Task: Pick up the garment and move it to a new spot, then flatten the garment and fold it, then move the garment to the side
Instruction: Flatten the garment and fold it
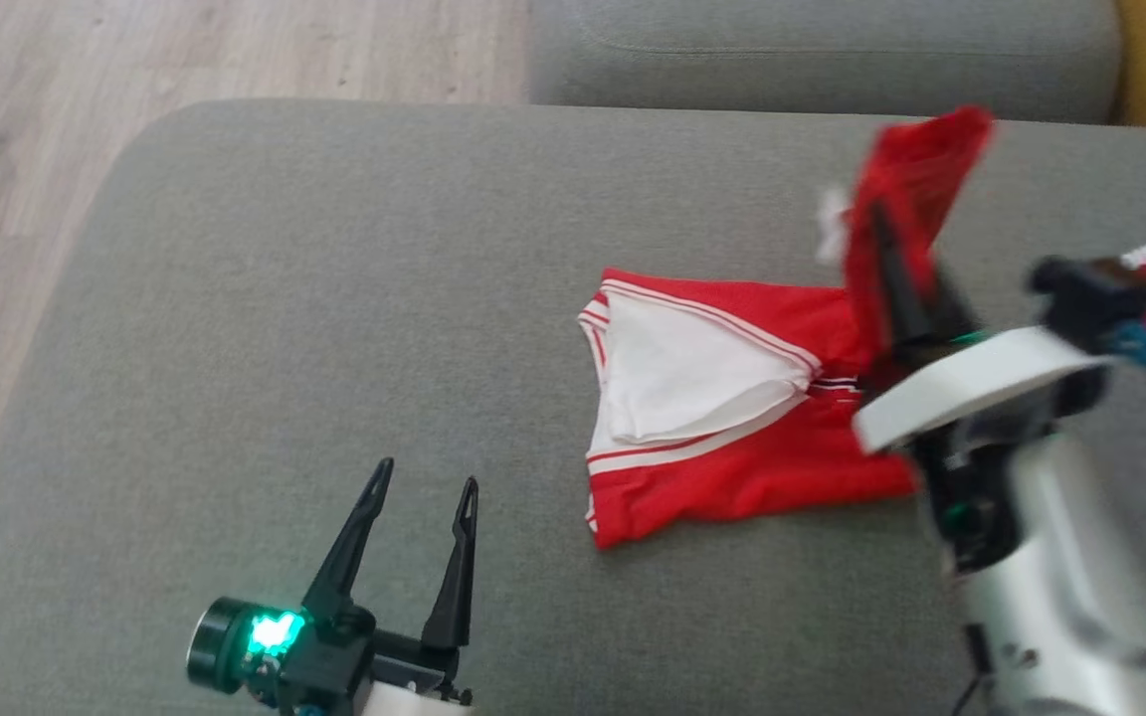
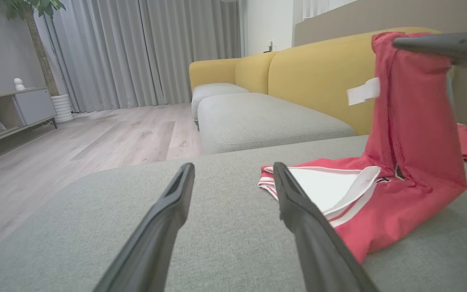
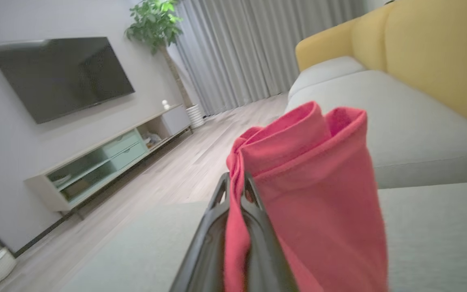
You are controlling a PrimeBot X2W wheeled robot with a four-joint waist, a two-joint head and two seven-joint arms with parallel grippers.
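The garment (image 1: 732,447) is red with white trim and a white inner panel; most of it lies on the grey sofa cushion (image 1: 334,298). My right gripper (image 1: 886,224) is shut on a red fold of it and holds that part up above the cushion, the cloth draping over the fingers (image 3: 258,227). In the left wrist view the lifted garment (image 2: 412,121) hangs at the right, with a white tag showing. My left gripper (image 1: 424,477) stands open over bare cushion, left of the garment and apart from it, its fingers (image 2: 298,211) holding nothing.
Wooden floor (image 1: 86,119) lies beyond the cushion's left edge. Another grey cushion (image 1: 832,50) and a yellow sofa back (image 2: 318,73) stand behind. A TV stand (image 3: 108,162) and a potted plant (image 3: 154,24) are across the room.
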